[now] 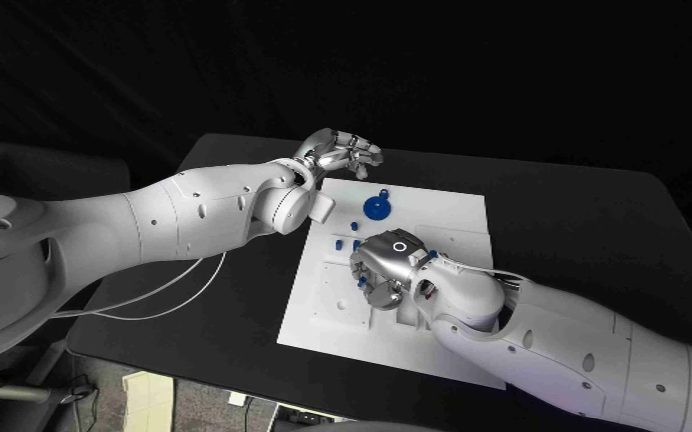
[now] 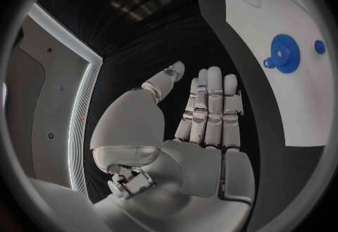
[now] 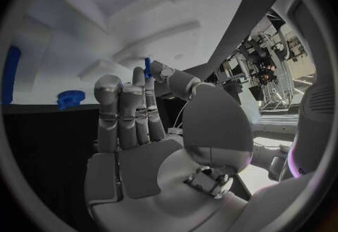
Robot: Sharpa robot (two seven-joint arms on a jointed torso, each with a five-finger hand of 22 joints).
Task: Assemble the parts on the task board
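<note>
Black table (image 1: pixel 577 202) bearing the white board (image 1: pixel 447 227) at its middle. Left hand (image 1: pixel 340 155), beyond the board's far left corner, over bare table: fingers close together and slightly curled, holding nothing. Right hand (image 1: pixel 389 267), over the board's middle: a small blue peg (image 3: pixel 148 67) pinched between thumb and fingertip. Blue gear (image 1: pixel 376 208) lies on the board's far part, between the two hands.
</note>
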